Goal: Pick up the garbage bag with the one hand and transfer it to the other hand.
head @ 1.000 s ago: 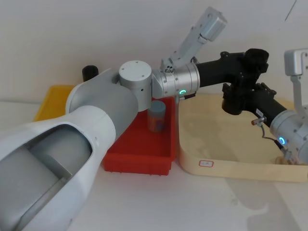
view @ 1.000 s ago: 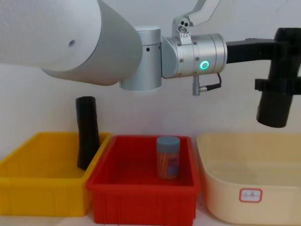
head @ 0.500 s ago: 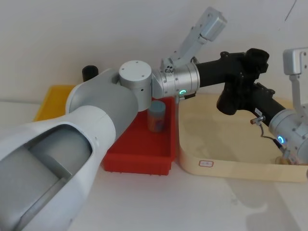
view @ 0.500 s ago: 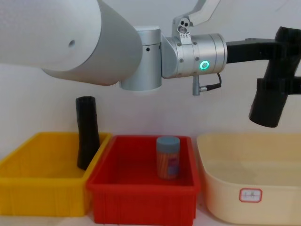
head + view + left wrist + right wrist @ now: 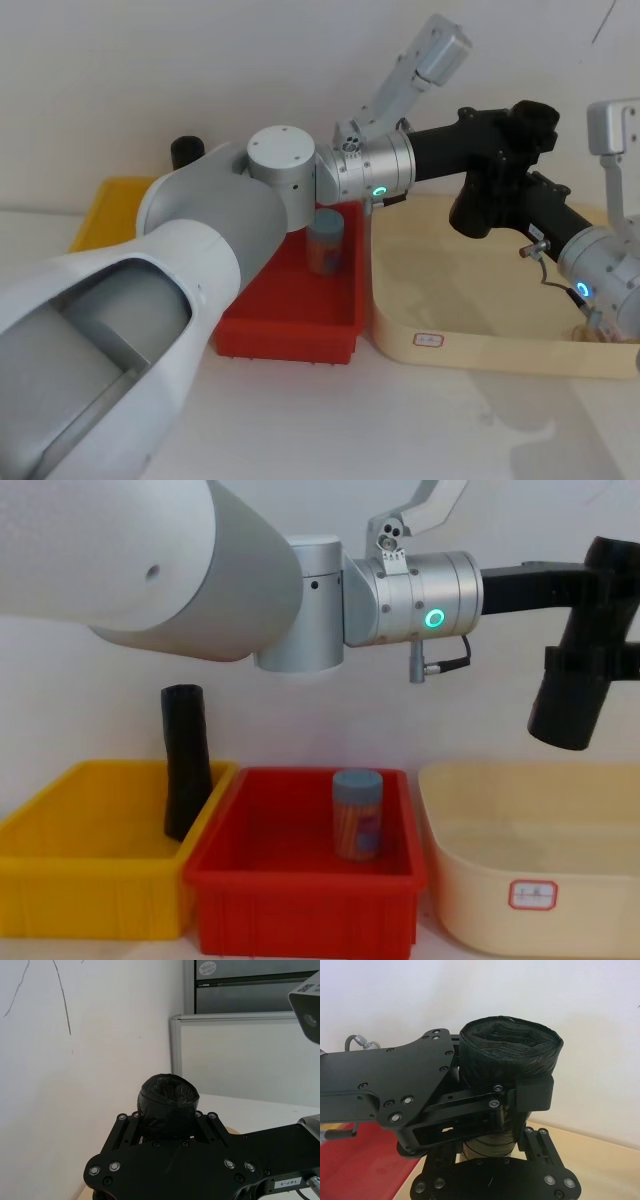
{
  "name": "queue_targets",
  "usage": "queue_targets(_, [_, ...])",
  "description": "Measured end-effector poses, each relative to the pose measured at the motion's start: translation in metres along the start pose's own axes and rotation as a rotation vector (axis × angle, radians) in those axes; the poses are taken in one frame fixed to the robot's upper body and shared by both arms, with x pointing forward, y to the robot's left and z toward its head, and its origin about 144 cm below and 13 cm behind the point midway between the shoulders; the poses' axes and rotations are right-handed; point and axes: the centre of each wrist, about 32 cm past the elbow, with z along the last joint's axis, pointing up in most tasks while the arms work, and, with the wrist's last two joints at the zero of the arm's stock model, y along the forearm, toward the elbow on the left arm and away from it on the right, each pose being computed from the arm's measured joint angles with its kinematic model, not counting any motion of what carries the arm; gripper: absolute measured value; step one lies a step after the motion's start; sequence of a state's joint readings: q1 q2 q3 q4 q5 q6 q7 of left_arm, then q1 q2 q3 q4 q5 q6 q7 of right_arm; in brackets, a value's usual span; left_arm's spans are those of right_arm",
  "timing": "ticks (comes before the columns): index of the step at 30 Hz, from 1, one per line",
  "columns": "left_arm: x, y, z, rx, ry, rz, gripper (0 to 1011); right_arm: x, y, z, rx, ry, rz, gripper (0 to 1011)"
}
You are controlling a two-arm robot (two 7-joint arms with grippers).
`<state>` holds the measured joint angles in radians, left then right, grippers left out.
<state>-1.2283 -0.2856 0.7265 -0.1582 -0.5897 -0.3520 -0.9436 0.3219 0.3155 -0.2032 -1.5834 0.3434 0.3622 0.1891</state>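
The garbage bag (image 5: 484,205), a thick matte black roll, hangs in the air above the cream tub (image 5: 480,345), tilted so its lower end leans toward the robot's left, and both arms are on it. The left gripper (image 5: 513,135), on the arm with the green ring, reaches across from the left and its jaws clamp the upper part of the roll; in the left wrist view the crinkled top of the bag (image 5: 167,1105) stands up between its jaws, pinched from both sides. The right gripper (image 5: 524,198), on the blue-ringed arm, comes up from the right, and in the right wrist view its own jaws sit around the roll lower down, below the left gripper's fingers (image 5: 532,1092), which wrap the bag (image 5: 510,1052) just under its rim. The right jaws are already pressing on the roll. So the pickup looks done and the hand-over is at its middle: the bag sits between both pairs of jaws at once. What seems left is for the left gripper to let go and draw back, and for the right arm to carry the roll alone. Well away from the jaws, a slimmer black tube (image 5: 186,770) stands in the yellow bin (image 5: 70,880) and a blue-lidded jar (image 5: 357,814) stands in the red bin (image 5: 300,905).
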Motion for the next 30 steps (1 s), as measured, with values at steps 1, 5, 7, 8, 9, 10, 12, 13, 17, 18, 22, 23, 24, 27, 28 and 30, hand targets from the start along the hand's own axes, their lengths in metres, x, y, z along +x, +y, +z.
queue_targets(1, [0.0, 0.0, 0.0, 0.0, 0.0, 0.0, 375, 0.0, 0.0, 0.0, 0.0, 0.0, 0.0, 567])
queue_targets(5, [0.0, 0.0, 0.0, 0.0, 0.0, 0.0, 375, 0.0, 0.0002, 0.0, 0.0, 0.0, 0.0, 567])
queue_targets(7, [0.0, 0.0, 0.0, 0.0, 0.0, 0.0, 375, 0.0, 0.0002, 0.0, 0.0, 0.0, 0.001, 568])
queue_targets(8, [0.0, 0.0, 0.0, 0.0, 0.0, 0.0, 375, 0.0, 0.0002, 0.0, 0.0, 0.0, 0.001, 567])
queue_targets(9, [0.0, 0.0, 0.0, 0.0, 0.0, 0.0, 375, 0.0, 0.0002, 0.0, 0.0, 0.0, 0.001, 567])
queue_targets(10, [0.0, 0.0, 0.0, 0.0, 0.0, 0.0, 375, 0.0, 0.0003, 0.0, 0.0, 0.001, 0.001, 567])
queue_targets(12, [0.0, 0.0, 0.0, 0.0, 0.0, 0.0, 375, 0.0001, 0.0003, 0.0, 0.0, 0.0, 0.001, 567])
queue_targets(13, [0.0, 0.0, 0.0, 0.0, 0.0, 0.0, 375, 0.0001, 0.0003, 0.0001, 0.0, 0.0, 0.001, 568])
queue_targets(17, [0.0, 0.0, 0.0, 0.0, 0.0, 0.0, 375, 0.0001, 0.0003, 0.0001, 0.0, 0.0, 0.001, 567])
queue_targets(18, [0.0, 0.0, 0.0, 0.0, 0.0, 0.0, 375, 0.0001, 0.0003, 0.0001, 0.0, 0.0, 0.001, 567])
queue_targets(22, [0.0, -0.0001, 0.0, 0.0, 0.0, 0.0, 392, 0.0001, 0.0003, 0.0001, 0.0, 0.0, 0.001, 567])
queue_targets(23, [-0.0001, -0.0002, 0.0001, 0.0, 0.0, 0.0, 415, 0.0, 0.0004, 0.0001, 0.0, 0.0, 0.001, 566])
queue_targets(24, [-0.0001, -0.0002, 0.0, 0.0, 0.0, 0.0, 453, 0.0, 0.0004, 0.0001, 0.0, 0.0, 0.001, 566])
queue_targets(27, [-0.0001, -0.0002, 0.0001, 0.0, 0.0, -0.001, 525, 0.0001, 0.0004, 0.0001, 0.0, 0.0, 0.001, 565])
queue_targets(28, [-0.0001, -0.0001, 0.0001, 0.0, 0.0, 0.0, 564, 0.0001, 0.0004, 0.0001, 0.0, 0.0, 0.001, 565])
queue_targets(30, [-0.0001, -0.0001, 0.0, 0.0, 0.0, 0.0, 619, 0.0002, 0.0004, 0.0001, -0.001, 0.0, 0.0, 565])
